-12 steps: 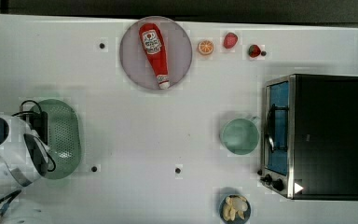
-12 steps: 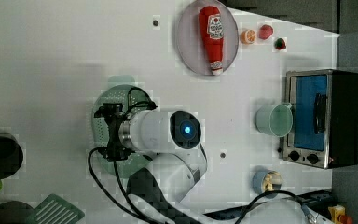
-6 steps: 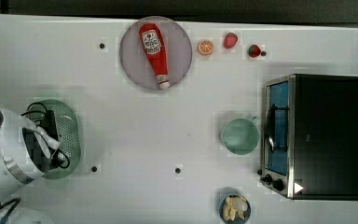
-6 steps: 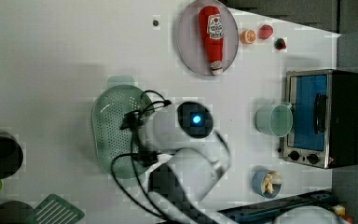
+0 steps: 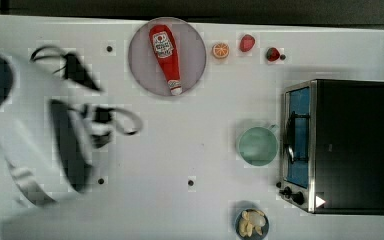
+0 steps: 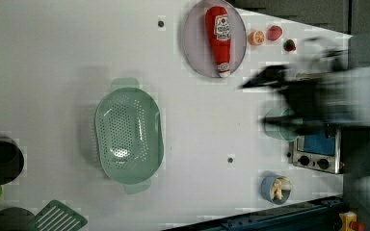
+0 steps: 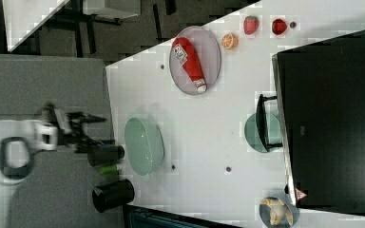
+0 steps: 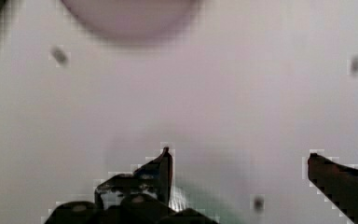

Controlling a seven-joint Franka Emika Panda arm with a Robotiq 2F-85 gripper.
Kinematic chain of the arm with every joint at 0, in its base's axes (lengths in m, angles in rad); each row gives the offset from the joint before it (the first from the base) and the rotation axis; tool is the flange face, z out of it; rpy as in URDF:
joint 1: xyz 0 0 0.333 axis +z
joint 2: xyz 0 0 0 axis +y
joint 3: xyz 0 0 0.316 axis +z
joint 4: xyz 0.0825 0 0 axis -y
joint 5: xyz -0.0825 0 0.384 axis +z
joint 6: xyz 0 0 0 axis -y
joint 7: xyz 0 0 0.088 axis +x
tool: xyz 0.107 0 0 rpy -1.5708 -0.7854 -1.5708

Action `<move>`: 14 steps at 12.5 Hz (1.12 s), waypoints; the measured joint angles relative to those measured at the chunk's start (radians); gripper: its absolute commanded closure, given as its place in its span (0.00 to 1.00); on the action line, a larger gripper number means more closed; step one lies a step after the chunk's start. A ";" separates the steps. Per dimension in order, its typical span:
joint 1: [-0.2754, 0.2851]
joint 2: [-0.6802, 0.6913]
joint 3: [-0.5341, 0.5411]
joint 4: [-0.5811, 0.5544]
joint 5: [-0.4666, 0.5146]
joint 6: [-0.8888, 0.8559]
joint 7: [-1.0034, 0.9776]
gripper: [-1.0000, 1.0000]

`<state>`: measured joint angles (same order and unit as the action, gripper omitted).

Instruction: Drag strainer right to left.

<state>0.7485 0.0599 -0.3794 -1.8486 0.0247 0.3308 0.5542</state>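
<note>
Tool wide open, holding nothing, high above table; strainer's long axis runs toward the plate end.

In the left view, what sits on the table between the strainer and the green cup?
Nothing but bare white table with one small dark dot; the left view shows the stretch between the strainer and the cup, partly hidden at the cup end by the arm.

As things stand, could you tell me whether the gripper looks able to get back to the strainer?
Probably yes. The strainer sits alone on bare table, with nothing on or against it. In the wrist view the gripper hangs above the table with its fingers apart and nothing between them.
</note>
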 measured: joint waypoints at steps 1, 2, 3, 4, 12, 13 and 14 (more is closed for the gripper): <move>-0.014 -0.099 -0.061 0.007 -0.077 -0.007 -0.083 0.00; -0.031 -0.189 -0.126 0.016 -0.123 -0.025 -0.170 0.00; -0.058 -0.263 -0.187 0.030 -0.134 -0.066 -0.257 0.00; -0.087 -0.323 -0.240 0.033 -0.135 -0.088 -0.318 0.00; -0.202 -0.260 -0.410 -0.019 -0.194 -0.176 -0.453 0.00; -0.183 -0.249 -0.381 -0.018 -0.206 -0.173 -0.460 0.00; -0.152 -0.239 -0.357 -0.019 -0.210 -0.180 -0.464 0.00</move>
